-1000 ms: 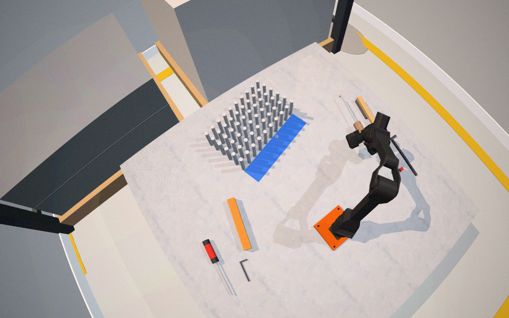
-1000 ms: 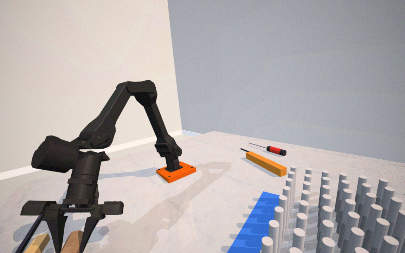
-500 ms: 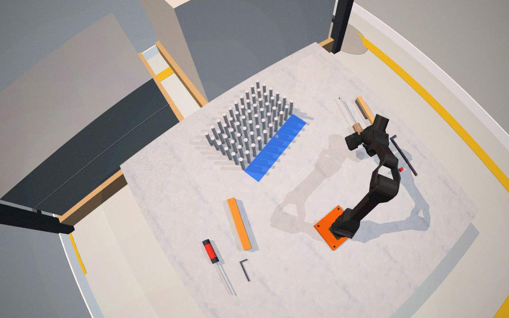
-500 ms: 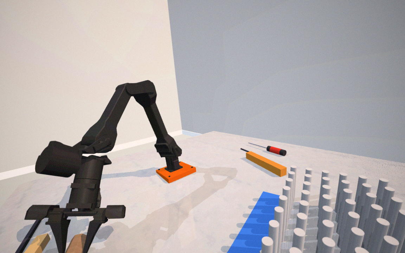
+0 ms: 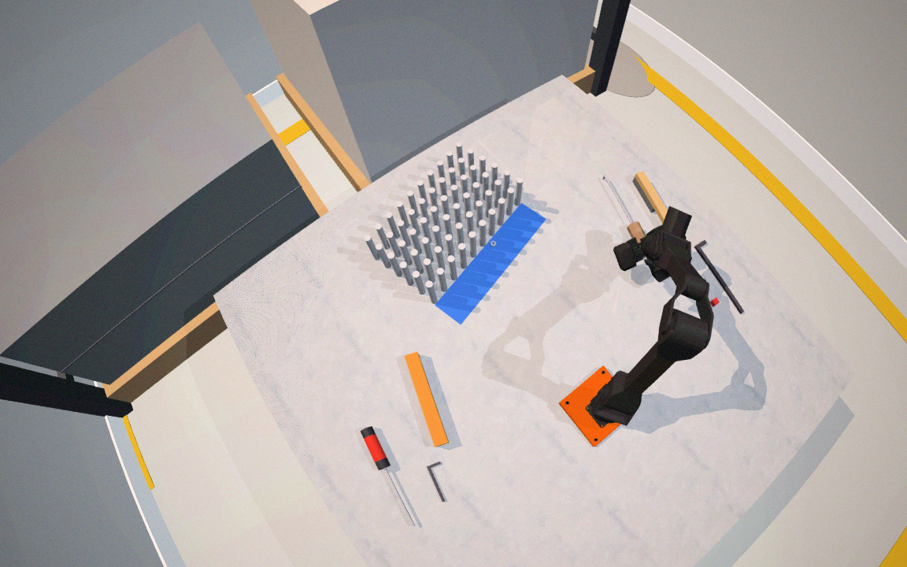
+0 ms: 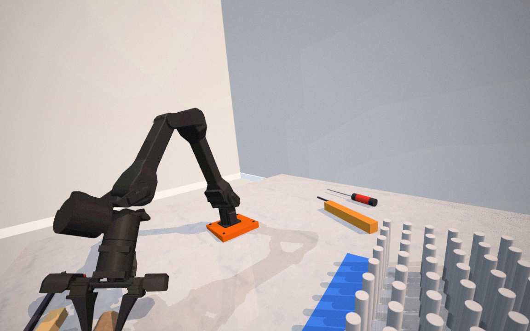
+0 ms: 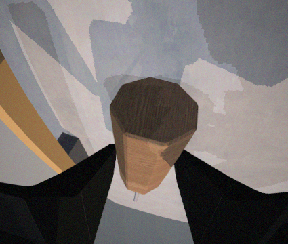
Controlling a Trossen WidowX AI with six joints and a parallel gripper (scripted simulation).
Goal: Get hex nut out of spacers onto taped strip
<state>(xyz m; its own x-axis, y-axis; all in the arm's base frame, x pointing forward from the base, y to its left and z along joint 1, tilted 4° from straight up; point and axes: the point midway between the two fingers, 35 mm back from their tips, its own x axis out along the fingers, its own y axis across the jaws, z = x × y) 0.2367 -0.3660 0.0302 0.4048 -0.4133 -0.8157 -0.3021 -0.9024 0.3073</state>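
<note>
My gripper (image 6: pixel 102 319) (image 7: pixel 146 153) is shut on the wooden handle (image 5: pixel 631 229) (image 6: pixel 108 322) (image 7: pixel 153 127) of a thin hook tool, low over the table on the right, far from the spacers. The tool's wire shaft (image 5: pixel 615 201) points away toward the table's far side. The small hex nut (image 5: pixel 493 245) lies on the blue taped strip (image 5: pixel 471 289) (image 6: pixel 337 288), just in front of the spacers. The grey spacers (image 5: pixel 442 211) (image 6: pixel 464 279) all stand upright in their grid.
A tan wooden block (image 5: pixel 649 191) (image 6: pixel 53 319) (image 7: pixel 22 118) lies just beside the gripper. A long black rod (image 5: pixel 719 275) lies right of the arm. An orange bar (image 5: pixel 426 398) (image 6: pixel 351 216), a red-handled screwdriver (image 5: pixel 374 447) (image 6: pixel 363 198) and a hex key (image 5: pixel 434 480) lie at the front left.
</note>
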